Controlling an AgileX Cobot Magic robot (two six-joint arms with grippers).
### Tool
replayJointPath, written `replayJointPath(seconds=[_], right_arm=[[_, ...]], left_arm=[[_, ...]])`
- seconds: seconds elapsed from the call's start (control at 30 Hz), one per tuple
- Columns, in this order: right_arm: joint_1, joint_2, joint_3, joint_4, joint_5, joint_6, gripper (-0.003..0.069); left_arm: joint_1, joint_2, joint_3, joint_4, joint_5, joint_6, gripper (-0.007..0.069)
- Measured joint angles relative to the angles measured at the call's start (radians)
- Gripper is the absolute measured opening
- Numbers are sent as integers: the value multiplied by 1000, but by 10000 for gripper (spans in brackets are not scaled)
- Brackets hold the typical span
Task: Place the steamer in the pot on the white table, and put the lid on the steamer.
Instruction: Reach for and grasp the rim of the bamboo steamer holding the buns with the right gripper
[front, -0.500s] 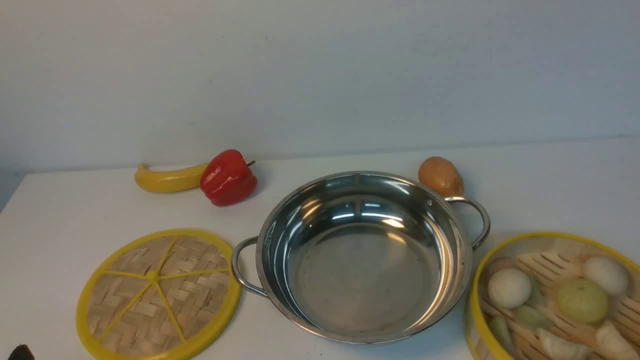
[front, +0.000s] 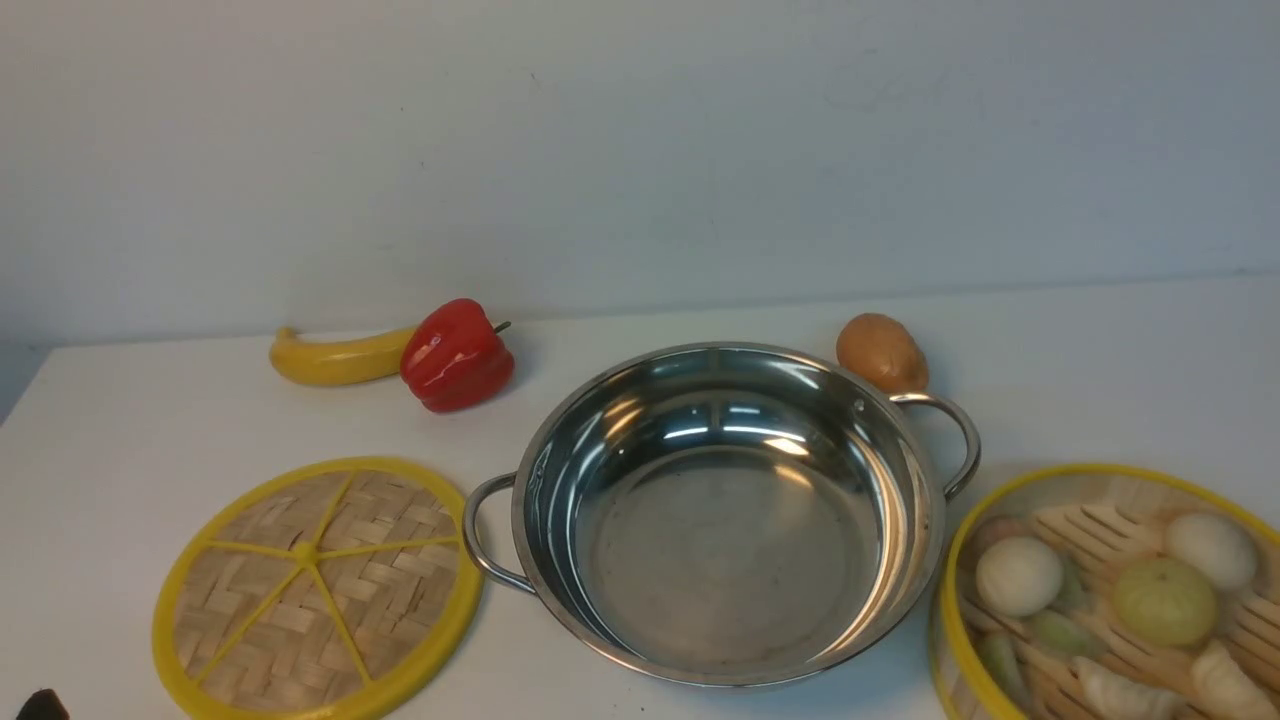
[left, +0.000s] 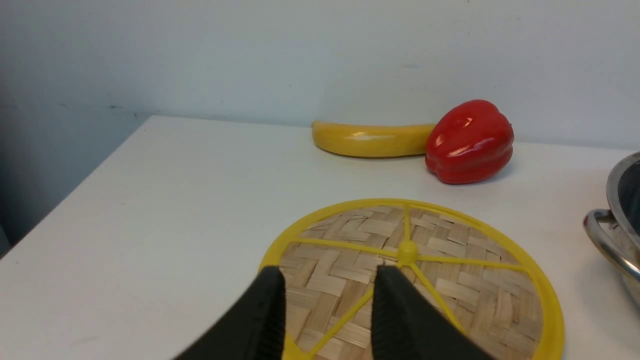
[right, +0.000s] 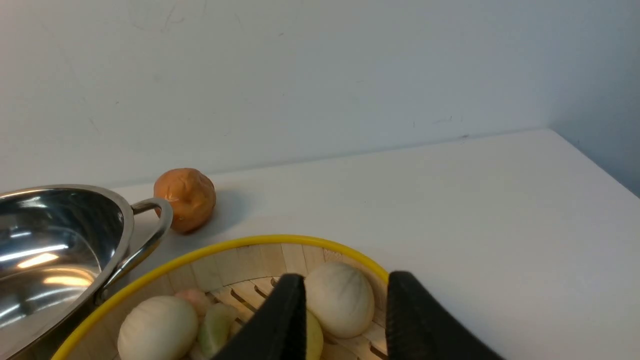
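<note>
The pot (front: 730, 510) stands empty in the middle of the white table (front: 1100, 350). Left of it the lid (front: 315, 590) lies flat. The steamer (front: 1110, 600), with buns and dumplings inside, sits to the right, cut off by the frame edge. In the left wrist view my left gripper (left: 327, 280) is open, its black fingers (left: 270, 310) hanging over the near part of the lid (left: 475, 285). In the right wrist view my right gripper (right: 345, 287) is open over the steamer (right: 225, 248), with a white bun (right: 340, 300) showing beyond the gap. Only a dark tip (front: 40, 706) of the left gripper shows in the front view.
A yellow banana (front: 335, 358) and a red pepper (front: 455, 355) lie at the back left, and a brown potato (front: 880, 352) sits behind the pot's right handle (front: 955, 430). A wall runs along the table's far edge.
</note>
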Motion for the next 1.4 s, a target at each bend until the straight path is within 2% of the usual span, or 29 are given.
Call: replayJointPath(seconds=[0.7,0.83,1.0,1.17,1.2,1.27,1.33,1.4], right_arm=[[0,0,0,0,0,0,243],[0,0,0,0,0,0,243],[0,0,0,13,-2,5,243],[0,0,0,195,-57,104,243],[0,0,0,308,-80,162,243],[0,0,0,392,-91,197,243],[0,-1,0,544,-106,266,243],[0,-1,0,617,-117,285,243]], left_arm=[[0,0,0,-2,0,-1,242],[0,0,0,-105,0,-101,242],[0,0,0,-315,0,-254,242],[0,0,0,-404,0,-289,242],[0,0,0,-414,0,-289,242],[0,0,0,-416,0,-288,242],[0,0,0,-418,-5,-278,242],[0,0,0,-419,-28,-278,242]])
